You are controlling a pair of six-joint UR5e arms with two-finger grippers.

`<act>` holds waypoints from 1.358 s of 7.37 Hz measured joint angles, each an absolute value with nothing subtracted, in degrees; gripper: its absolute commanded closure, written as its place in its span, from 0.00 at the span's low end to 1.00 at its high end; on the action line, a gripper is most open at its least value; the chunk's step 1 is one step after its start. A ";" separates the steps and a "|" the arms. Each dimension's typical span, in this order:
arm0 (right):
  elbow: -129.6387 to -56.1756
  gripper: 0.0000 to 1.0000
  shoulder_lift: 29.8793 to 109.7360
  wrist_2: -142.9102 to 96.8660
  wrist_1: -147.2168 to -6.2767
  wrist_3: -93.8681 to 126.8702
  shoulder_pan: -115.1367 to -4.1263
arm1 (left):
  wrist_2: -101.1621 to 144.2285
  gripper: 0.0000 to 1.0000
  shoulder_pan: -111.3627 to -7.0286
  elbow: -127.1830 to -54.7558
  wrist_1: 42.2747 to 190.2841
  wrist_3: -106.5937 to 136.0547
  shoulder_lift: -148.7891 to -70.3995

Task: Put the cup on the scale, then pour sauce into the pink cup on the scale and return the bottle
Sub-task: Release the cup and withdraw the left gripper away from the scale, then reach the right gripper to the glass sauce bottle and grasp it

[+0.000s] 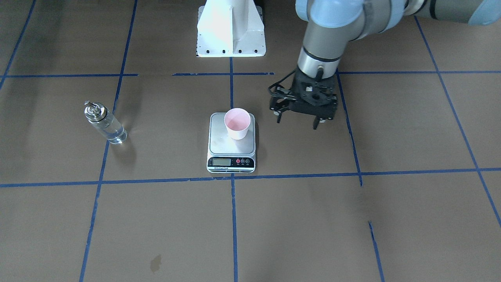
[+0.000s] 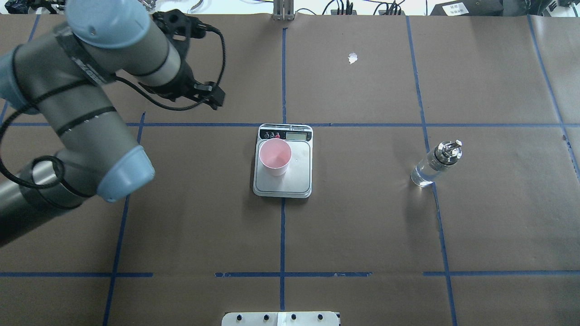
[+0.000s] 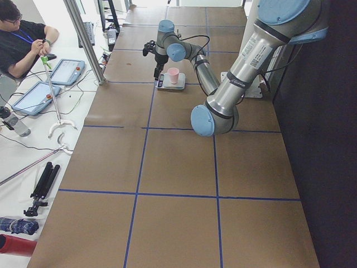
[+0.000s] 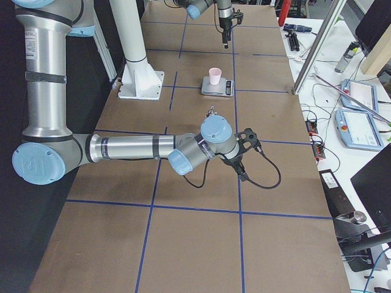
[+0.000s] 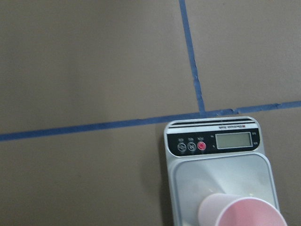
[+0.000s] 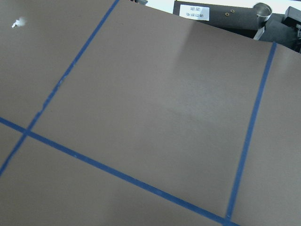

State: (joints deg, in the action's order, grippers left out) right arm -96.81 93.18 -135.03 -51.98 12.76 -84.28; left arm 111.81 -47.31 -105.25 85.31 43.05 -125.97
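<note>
The pink cup [image 1: 237,123] [image 2: 274,156] stands upright on the rear half of the scale [image 1: 231,148] [image 2: 297,174], which sits at the table's centre. In the left wrist view, the cup's rim [image 5: 242,213] shows at the bottom edge, below the scale's LCD [image 5: 233,140]. My left gripper [image 1: 296,123] hangs open and empty above the table, beside the scale on my left. Far to my right, the bottle [image 1: 105,124] [image 2: 435,164] stands alone with clear sauce inside. My right gripper [image 4: 243,171] shows only in the exterior right view, and I cannot tell its state.
The white robot base [image 1: 231,31] stands behind the scale. A white scrap [image 2: 352,57] lies on the far side of the table. A person [image 3: 22,42] sits at a side bench with tablets [image 3: 67,70]. Blue tape lines grid the brown tabletop.
</note>
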 measured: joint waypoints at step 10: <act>-133.55 0.00 101.50 -100.39 -58.02 67.23 -45.35 | 122.75 0.00 -84.15 -86.50 109.08 -8.44 -101.84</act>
